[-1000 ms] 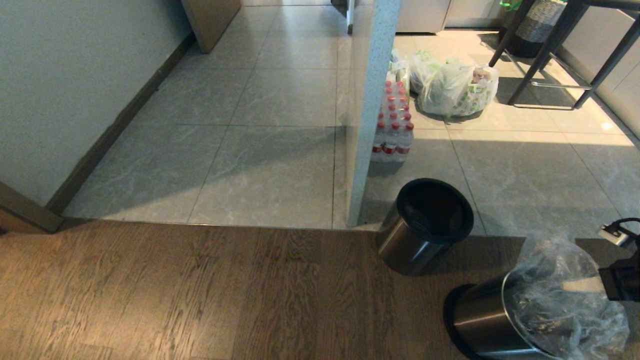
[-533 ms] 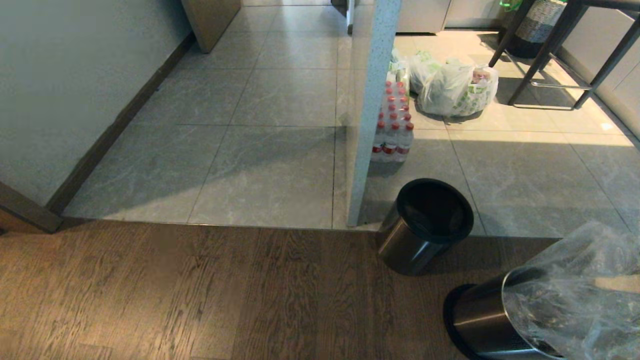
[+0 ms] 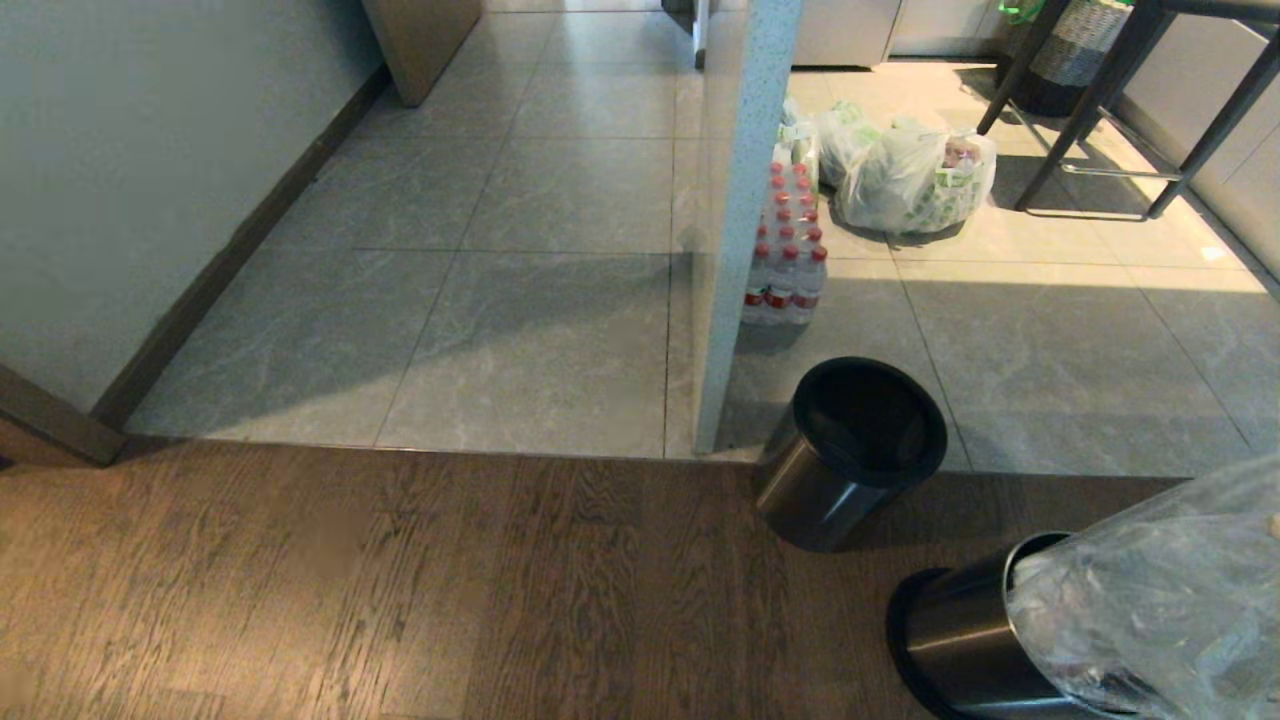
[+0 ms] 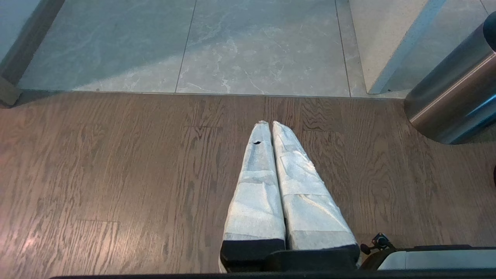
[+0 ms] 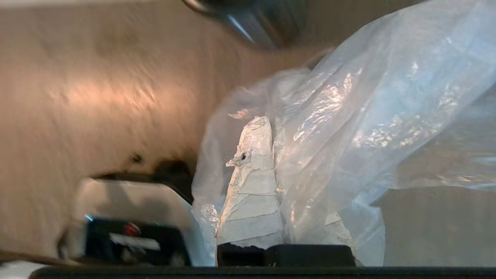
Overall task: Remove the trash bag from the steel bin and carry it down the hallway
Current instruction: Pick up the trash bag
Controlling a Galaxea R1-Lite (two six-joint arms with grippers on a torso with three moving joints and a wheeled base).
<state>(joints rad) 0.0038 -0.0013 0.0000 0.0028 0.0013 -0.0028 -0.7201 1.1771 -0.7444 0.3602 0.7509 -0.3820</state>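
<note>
— Brushed steel first: the steel bin (image 3: 960, 640) stands on the wooden floor (image 3: 400, 580), and we place everything else from it. Where do we see the trash bag?

— We see the trash bag (image 3: 1160, 600), clear and crinkled, bulging up out of the bin's mouth and stretched up and away from it, on the side away from the white post (image 3: 740, 220).

— And our claws?

— Our right gripper (image 5: 267, 128) is clenched on a fold of the bag; plastic drapes over one taped finger. Our left gripper (image 4: 270, 124) hangs over the wood well aside from the bin, fingers pressed together, holding nothing.

— What else lies near the bin?

— Just beyond it we see a second bin with a black inside (image 3: 850, 450) at the tile edge. Farther past that, bottled water (image 3: 785, 260) and a tied white bag (image 3: 915, 175).
</note>
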